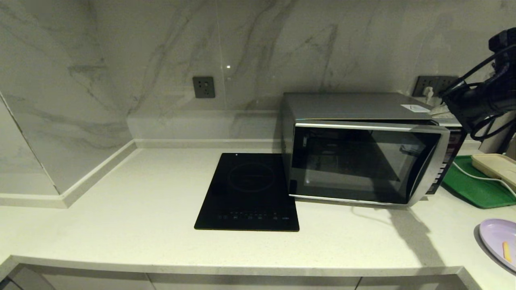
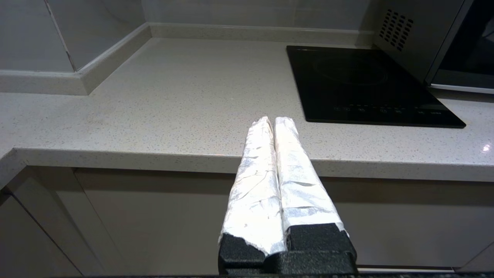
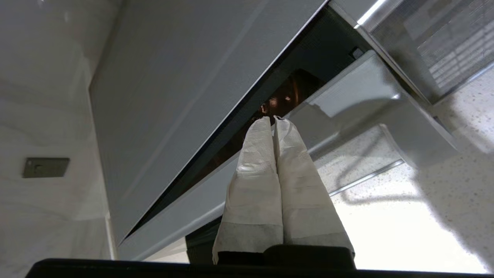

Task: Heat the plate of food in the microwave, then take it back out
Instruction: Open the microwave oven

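Observation:
The silver-grey microwave (image 1: 363, 161) stands on the counter with its dark glass door slightly ajar on the handle side. My right arm (image 1: 479, 100) hangs by the microwave's upper right corner. In the right wrist view my right gripper (image 3: 273, 119) is shut and holds nothing, its tips at the dark gap between the microwave's body (image 3: 185, 96) and the door's top edge (image 3: 359, 85). The lavender plate of food (image 1: 498, 237), with an orange fry on it, lies at the counter's front right, partly cut off. My left gripper (image 2: 272, 120) is shut and empty, low before the counter's front edge.
A black induction cooktop (image 1: 248, 193) lies flat just left of the microwave. To the microwave's right a green tray (image 1: 471, 187) holds a beige tray (image 1: 496, 165) and a white cable. Wall sockets sit on the marble backsplash.

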Motion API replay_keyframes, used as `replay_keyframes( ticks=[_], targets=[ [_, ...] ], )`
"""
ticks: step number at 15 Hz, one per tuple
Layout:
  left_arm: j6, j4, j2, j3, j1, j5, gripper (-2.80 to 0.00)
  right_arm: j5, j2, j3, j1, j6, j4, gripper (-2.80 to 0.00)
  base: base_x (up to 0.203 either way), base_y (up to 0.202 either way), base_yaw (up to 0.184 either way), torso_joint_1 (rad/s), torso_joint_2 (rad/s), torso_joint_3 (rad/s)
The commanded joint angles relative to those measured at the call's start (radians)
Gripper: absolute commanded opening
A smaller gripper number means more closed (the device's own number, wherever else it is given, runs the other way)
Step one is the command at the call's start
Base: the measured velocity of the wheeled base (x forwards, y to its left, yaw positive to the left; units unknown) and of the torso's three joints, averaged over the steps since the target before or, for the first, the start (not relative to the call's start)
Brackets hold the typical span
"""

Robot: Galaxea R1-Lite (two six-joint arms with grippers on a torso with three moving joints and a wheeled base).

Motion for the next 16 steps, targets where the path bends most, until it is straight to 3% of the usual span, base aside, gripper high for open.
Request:
replay_keyframes(
  ticks=[1,7,16],
  targets=[
    [0.0,-0.001,0.0,0.0,0.0,0.0,-2.8,0.028,0.014,0.005,0.0,-0.006,-0.009,-2.8,0.0,0.0,0.0,0.0,0.0,0.0],
    [0.0,-0.001,0.0,0.0,0.0,0.0,-2.8,0.057,0.05,0.006,-0.002,-0.075,-0.038,-2.8,0.0,0.0,0.0,0.0,0.0,0.0],
    [0.0,-0.001,0.0,0.0,0.0,0.0,-2.8,0.054,0.093,0.008,-0.002,-0.102,-0.06,-2.8,0.0,0.0,0.0,0.0,0.0,0.0]
  ],
)
